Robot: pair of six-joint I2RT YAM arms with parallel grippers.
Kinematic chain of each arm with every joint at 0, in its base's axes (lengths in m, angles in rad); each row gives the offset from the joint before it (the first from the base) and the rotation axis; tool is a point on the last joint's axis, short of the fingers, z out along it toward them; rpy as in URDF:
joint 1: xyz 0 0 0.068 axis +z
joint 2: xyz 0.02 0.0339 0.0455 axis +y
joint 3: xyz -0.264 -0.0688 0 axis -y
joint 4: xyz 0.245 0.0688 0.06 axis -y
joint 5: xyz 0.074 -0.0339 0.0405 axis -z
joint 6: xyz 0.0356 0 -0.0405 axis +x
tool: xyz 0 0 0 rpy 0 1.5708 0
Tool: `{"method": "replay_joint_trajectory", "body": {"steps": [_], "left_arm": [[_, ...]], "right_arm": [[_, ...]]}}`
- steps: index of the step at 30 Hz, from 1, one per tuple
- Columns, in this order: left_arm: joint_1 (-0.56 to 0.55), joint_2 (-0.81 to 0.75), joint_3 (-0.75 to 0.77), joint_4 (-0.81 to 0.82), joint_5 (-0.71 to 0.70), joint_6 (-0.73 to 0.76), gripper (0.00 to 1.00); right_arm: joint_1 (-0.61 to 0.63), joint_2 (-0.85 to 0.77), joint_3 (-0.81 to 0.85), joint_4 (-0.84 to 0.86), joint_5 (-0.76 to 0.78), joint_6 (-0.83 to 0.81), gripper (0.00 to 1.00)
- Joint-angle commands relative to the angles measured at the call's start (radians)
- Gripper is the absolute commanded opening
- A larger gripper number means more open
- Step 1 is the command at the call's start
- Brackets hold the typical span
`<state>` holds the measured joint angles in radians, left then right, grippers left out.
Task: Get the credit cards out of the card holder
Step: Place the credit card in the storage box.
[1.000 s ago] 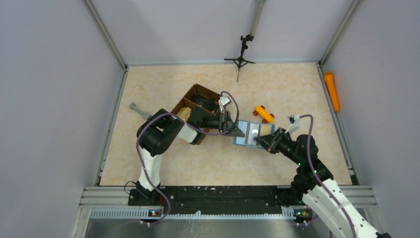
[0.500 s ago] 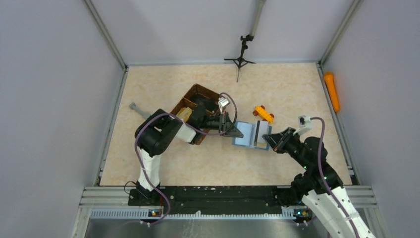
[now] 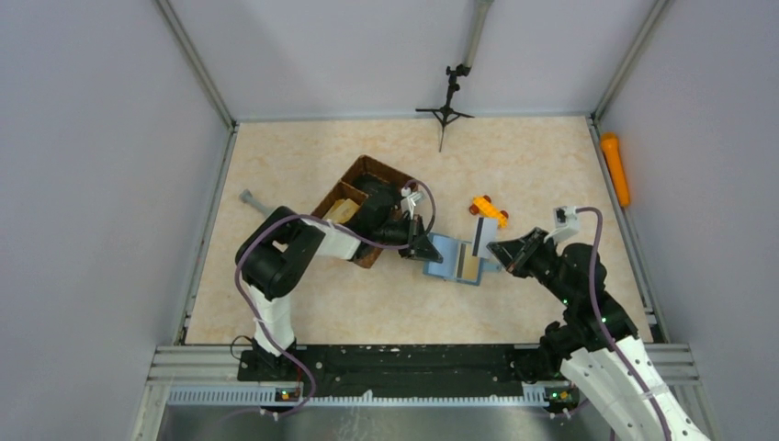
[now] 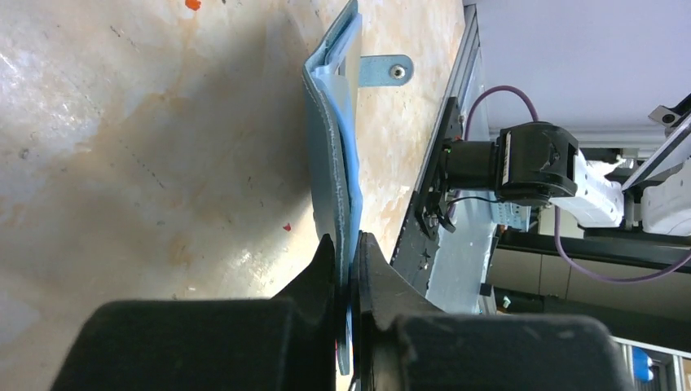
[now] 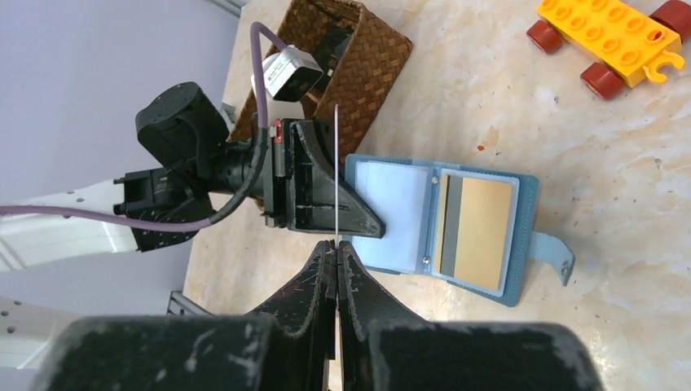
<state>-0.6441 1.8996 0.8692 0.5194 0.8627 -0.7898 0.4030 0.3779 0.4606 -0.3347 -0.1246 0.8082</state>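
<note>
Your left claw point(image 3: 424, 250) is clamped narrow on the left edge of the card holder point(image 3: 445, 261). The holder is held open above the table point(image 3: 524, 156), just right of the basket point(image 3: 366, 171). Your right claw point(image 3: 499, 249) is pinched tight on a card point(image 3: 478, 239), which is held roughly flat over the open holder. A gold card point(image 5: 481, 232) sits in the right pocket. The toy car point(image 3: 488, 209) is close behind the holder, and broad table runs from the holder's front edge to the near rail.
</note>
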Motion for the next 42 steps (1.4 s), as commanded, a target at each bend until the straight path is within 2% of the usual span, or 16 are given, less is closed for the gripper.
{"method": "replay_joint_trajectory", "body": {"steps": [1, 3, 7, 12, 16, 19, 23, 25, 32, 37, 42], "left_arm": [[-0.003, -0.126, -0.012, -0.01, -0.005, 0.053, 0.0], [-0.002, -0.18, -0.04, -0.026, -0.026, 0.053, 0.0], [-0.005, -0.355, -0.094, -0.197, -0.086, 0.102, 0.0], [-0.008, -0.592, -0.148, -0.566, -0.175, 0.199, 0.0], [-0.007, -0.746, -0.183, -0.766, -0.208, 0.228, 0.0], [-0.007, -0.852, -0.179, -0.926, -0.251, 0.249, 0.0], [-0.013, -0.924, -0.168, -1.086, -0.215, 0.247, 0.0], [-0.028, -0.949, -0.158, -1.158, -0.24, 0.245, 0.0], [-0.063, -1.044, -0.134, -1.329, -0.366, 0.223, 0.0], [-0.065, -1.117, -0.133, -1.409, -0.536, 0.201, 0.0], [-0.063, -1.159, -0.164, -1.406, -0.604, 0.172, 0.0]], "right_arm": [[-0.009, 0.009, 0.082, 0.062, 0.043, 0.052, 0.0], [-0.009, 0.022, 0.104, 0.063, 0.061, 0.059, 0.0], [-0.009, 0.1, 0.125, 0.112, 0.052, 0.085, 0.0], [-0.007, 0.239, 0.093, 0.295, -0.026, 0.161, 0.0], [0.017, 0.347, 0.09, 0.444, -0.052, 0.215, 0.0], [0.083, 0.419, 0.124, 0.473, 0.005, 0.219, 0.0], [0.209, 0.518, 0.172, 0.511, 0.172, 0.221, 0.0], [0.26, 0.591, 0.197, 0.556, 0.201, 0.236, 0.0], [0.423, 0.864, 0.273, 0.749, 0.309, 0.277, 0.0], [0.501, 1.031, 0.35, 0.781, 0.412, 0.344, 0.0], [0.527, 1.178, 0.423, 0.796, 0.427, 0.42, 0.0]]}}
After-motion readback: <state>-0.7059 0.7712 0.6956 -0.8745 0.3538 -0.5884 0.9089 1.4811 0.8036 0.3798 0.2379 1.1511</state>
